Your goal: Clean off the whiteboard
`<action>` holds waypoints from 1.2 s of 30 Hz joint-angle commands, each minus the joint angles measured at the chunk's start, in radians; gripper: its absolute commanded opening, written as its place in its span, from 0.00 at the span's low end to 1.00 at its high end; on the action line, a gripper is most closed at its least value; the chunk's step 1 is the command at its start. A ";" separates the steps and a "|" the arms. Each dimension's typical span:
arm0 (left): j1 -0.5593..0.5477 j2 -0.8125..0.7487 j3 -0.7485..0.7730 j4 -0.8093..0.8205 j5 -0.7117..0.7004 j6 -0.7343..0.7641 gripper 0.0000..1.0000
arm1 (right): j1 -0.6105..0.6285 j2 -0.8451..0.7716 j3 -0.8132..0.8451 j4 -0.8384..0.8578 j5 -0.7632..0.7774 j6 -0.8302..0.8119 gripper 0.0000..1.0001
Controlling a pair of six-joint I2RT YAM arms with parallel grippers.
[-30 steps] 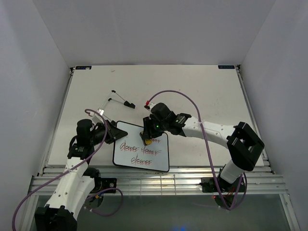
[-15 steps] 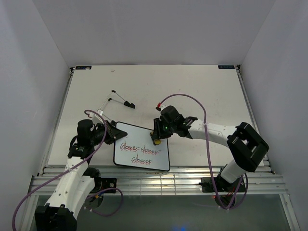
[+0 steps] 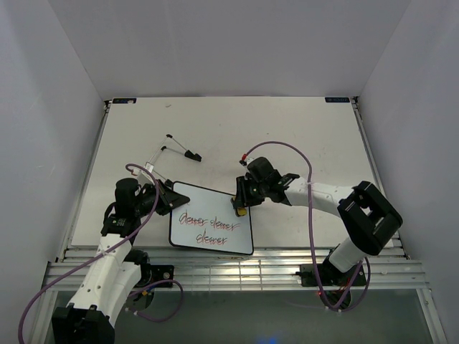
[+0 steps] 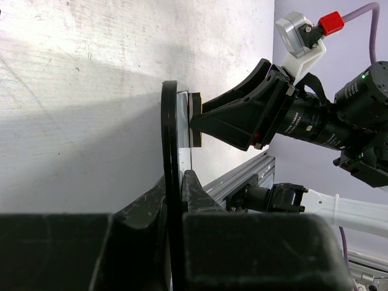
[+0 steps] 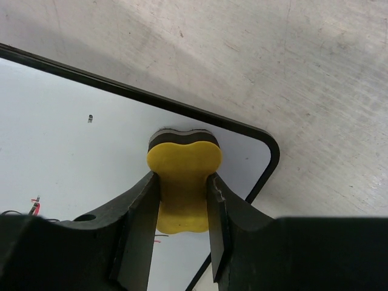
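The whiteboard (image 3: 201,198) lies near the table's front edge, with red-and-black handwriting across its middle and lower part. My left gripper (image 3: 171,200) is shut on its left rim; in the left wrist view the board (image 4: 170,133) stands edge-on between my fingers (image 4: 174,182). My right gripper (image 3: 241,206) is shut on the yellow peanut-shaped eraser (image 3: 240,212) and presses it onto the board's top right corner. In the right wrist view the eraser (image 5: 185,157) sits between the jaws (image 5: 183,177) on plain white board (image 5: 91,157) just inside the rounded black rim.
A thin-legged stand with black feet lies on the table (image 3: 301,129) behind the board's left side. An aluminium rail (image 3: 237,259) runs along the near edge. White walls close in three sides.
My right gripper has slid the eraser to the right along the board's upper part, from mid-top to the top right corner. The left gripper and the board have not moved.
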 commanded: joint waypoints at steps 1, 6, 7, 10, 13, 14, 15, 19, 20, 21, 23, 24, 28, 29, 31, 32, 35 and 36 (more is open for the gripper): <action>-0.003 -0.018 0.003 0.040 -0.017 0.037 0.00 | 0.052 0.034 0.073 -0.044 -0.053 -0.017 0.22; -0.003 -0.006 0.000 0.042 -0.009 0.039 0.00 | 0.103 0.085 0.210 -0.073 -0.077 -0.019 0.22; -0.003 -0.004 0.000 0.045 -0.003 0.039 0.00 | 0.113 0.097 0.233 -0.089 -0.079 -0.023 0.22; -0.003 -0.003 -0.002 0.048 0.003 0.040 0.00 | 0.124 0.149 0.325 -0.122 -0.079 -0.035 0.22; -0.003 -0.003 -0.003 0.046 0.001 0.040 0.00 | 0.124 0.201 0.385 -0.160 -0.080 -0.043 0.22; -0.003 -0.004 -0.005 0.045 -0.002 0.040 0.00 | 0.124 0.221 0.392 -0.178 -0.079 -0.048 0.22; -0.003 -0.006 -0.005 0.045 -0.005 0.039 0.00 | 0.124 0.229 0.399 -0.188 -0.067 -0.051 0.22; -0.001 -0.016 0.003 0.039 -0.017 0.039 0.00 | 0.097 0.225 0.328 -0.191 -0.056 -0.045 0.22; -0.003 -0.020 0.003 0.036 -0.025 0.037 0.00 | 0.087 0.215 0.308 -0.189 -0.050 -0.043 0.22; -0.003 -0.021 0.003 0.037 -0.026 0.037 0.00 | 0.068 0.211 0.285 -0.177 -0.048 -0.042 0.22; -0.001 -0.021 0.001 0.036 -0.029 0.035 0.00 | 0.040 0.192 0.212 -0.160 -0.057 -0.042 0.22; -0.003 -0.020 0.001 0.036 -0.031 0.034 0.00 | 0.012 0.186 0.187 -0.137 -0.062 -0.043 0.22; -0.003 -0.023 -0.005 0.036 -0.035 0.031 0.00 | -0.058 0.156 0.066 -0.085 -0.079 -0.049 0.22; -0.003 -0.024 -0.007 0.034 -0.039 0.029 0.00 | -0.069 0.152 0.029 -0.079 -0.080 -0.054 0.21; -0.003 -0.029 -0.008 0.031 -0.045 0.031 0.00 | -0.098 0.149 0.003 -0.064 -0.084 -0.066 0.21; -0.003 -0.030 -0.008 0.031 -0.045 0.029 0.00 | -0.104 0.145 -0.018 -0.056 -0.085 -0.068 0.21; -0.003 -0.033 -0.014 0.033 -0.051 0.026 0.00 | -0.132 0.151 -0.029 -0.042 -0.080 -0.078 0.21; -0.003 -0.035 -0.016 0.031 -0.052 0.022 0.00 | -0.143 0.151 -0.026 -0.045 -0.076 -0.083 0.21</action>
